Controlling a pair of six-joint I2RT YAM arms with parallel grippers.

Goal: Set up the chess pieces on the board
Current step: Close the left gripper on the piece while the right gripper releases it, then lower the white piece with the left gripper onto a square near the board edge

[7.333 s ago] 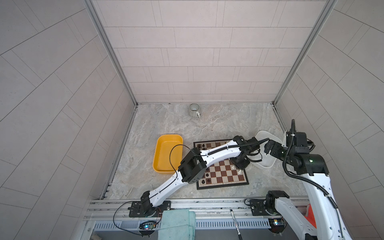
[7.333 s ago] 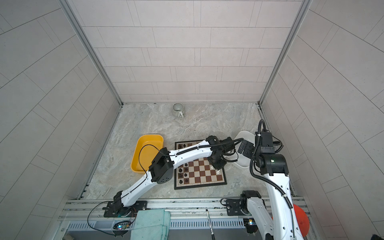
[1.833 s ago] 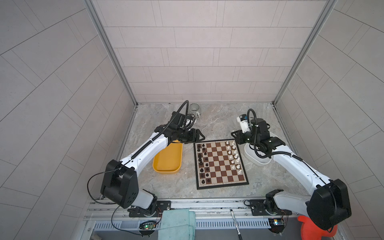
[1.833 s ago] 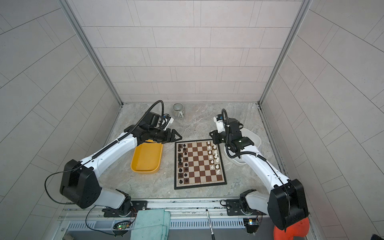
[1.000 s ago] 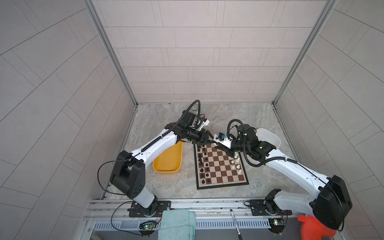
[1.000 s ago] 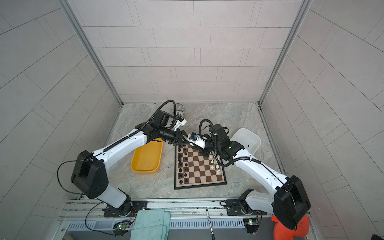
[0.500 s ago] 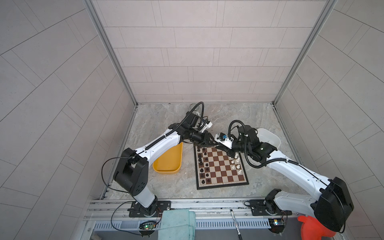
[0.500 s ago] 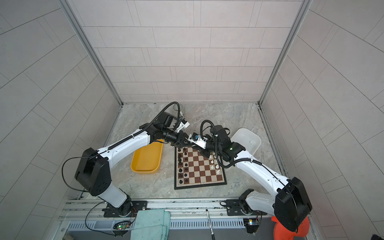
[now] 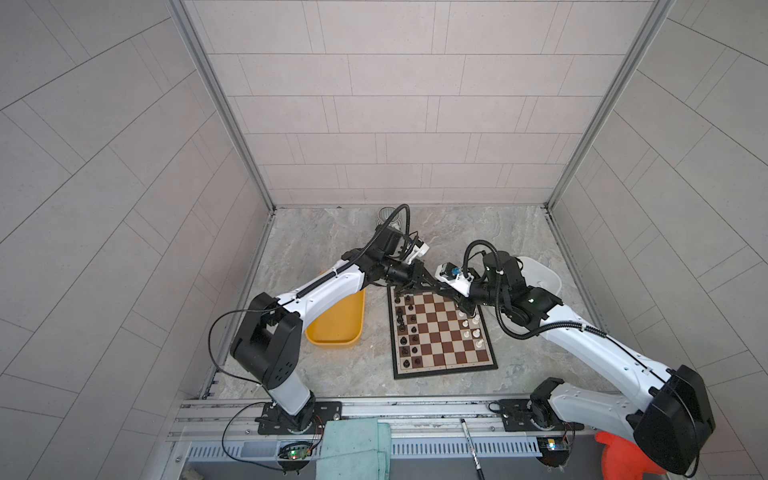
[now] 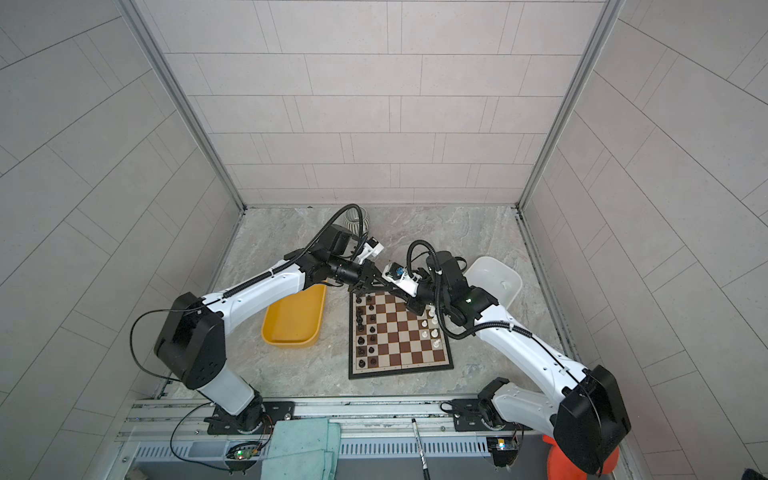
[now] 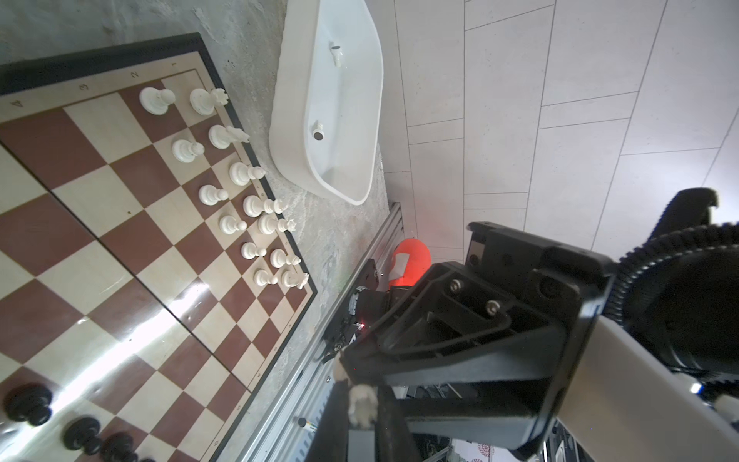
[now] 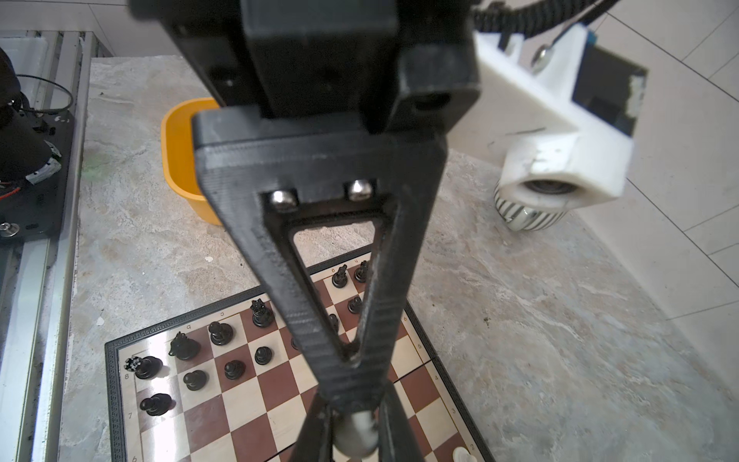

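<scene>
Tiled walls enclose a marble-pattern worktop carrying the board. A yellow tray sits on one side of the board and a white tray on the other.

Status: setup is judged mostly done. The black chess pieces stand in two rows along the board edge nearest the yellow tray. A gripper hides part of these rows, so completeness cannot be confirmed. The white chess pieces stand in two rows along the opposite edge, and the pawn row appears to have gaps.

Outstanding: two loose white pieces lie in the white tray. No piece shows in the visible part of the yellow tray.

In hand: the held white piece is above the far end of the board, clear of the squares. The right gripper is clamped on it. The left gripper is closed on the same piece, tip to tip. This reads as a handover, with placement pending.
</scene>
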